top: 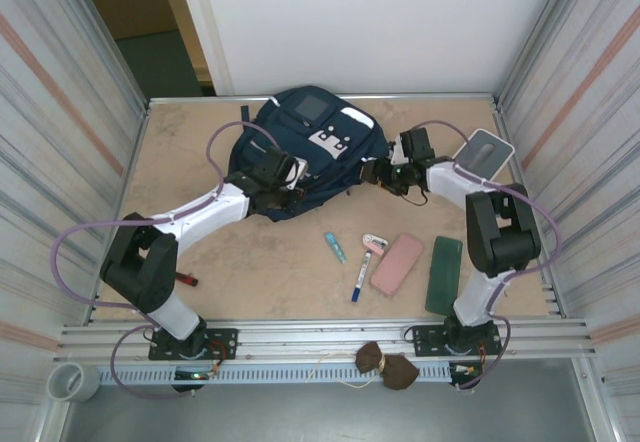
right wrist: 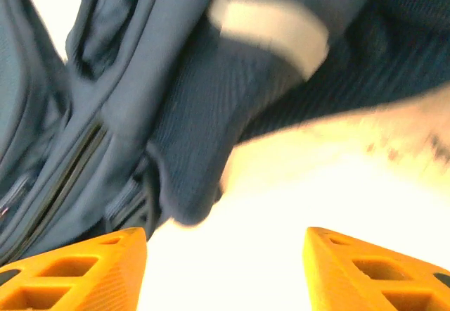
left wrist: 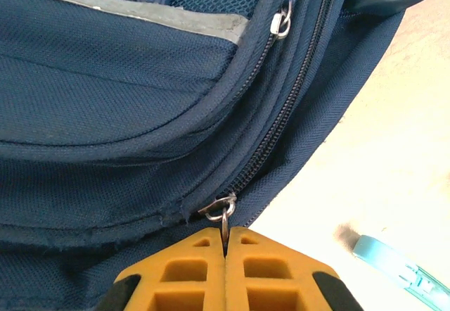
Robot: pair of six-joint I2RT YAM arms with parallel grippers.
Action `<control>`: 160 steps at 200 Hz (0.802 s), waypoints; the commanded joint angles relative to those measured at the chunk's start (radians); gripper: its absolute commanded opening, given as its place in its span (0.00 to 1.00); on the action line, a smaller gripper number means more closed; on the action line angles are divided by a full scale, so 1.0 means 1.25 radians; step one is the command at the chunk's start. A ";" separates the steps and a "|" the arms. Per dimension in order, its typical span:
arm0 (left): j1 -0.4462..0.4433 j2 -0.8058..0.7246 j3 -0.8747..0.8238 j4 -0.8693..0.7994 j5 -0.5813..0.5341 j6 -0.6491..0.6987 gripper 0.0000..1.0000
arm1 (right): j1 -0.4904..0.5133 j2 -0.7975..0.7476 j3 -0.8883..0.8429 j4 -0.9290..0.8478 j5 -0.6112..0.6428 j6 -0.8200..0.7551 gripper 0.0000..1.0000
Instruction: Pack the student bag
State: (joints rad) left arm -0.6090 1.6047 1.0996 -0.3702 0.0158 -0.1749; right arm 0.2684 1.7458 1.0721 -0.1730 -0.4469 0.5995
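- student bag (top: pixel 300 152): navy, lying at the far middle of the table between both arms; markings on its white patch are too small to read.
- left gripper (left wrist: pixel 225 244): orange fingers pressed together, pinching the metal zipper pull (left wrist: pixel 223 209) at the bag's near edge.
- right gripper (right wrist: pixel 225 255): fingers spread with nothing between them, just beside the bag's right side.
- loose items, apart from the bag on its near side: teal marker (top: pixel 334 247), blue pen (top: pixel 360 280), pink case (top: pixel 397 263), dark green case (top: pixel 445 275).
- table (top: pixel 170 152): beige, mottled; striped fabric curtains on both sides.
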 commanded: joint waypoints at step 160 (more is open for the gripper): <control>0.027 -0.053 -0.026 -0.043 -0.074 0.031 0.00 | 0.063 0.098 -0.008 0.085 0.019 0.039 0.00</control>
State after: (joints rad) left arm -0.6144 1.6020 1.0836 -0.3649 -0.0010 -0.1719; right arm 0.4168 1.9175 1.0687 0.0921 -0.5037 0.7929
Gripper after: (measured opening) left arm 0.063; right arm 0.068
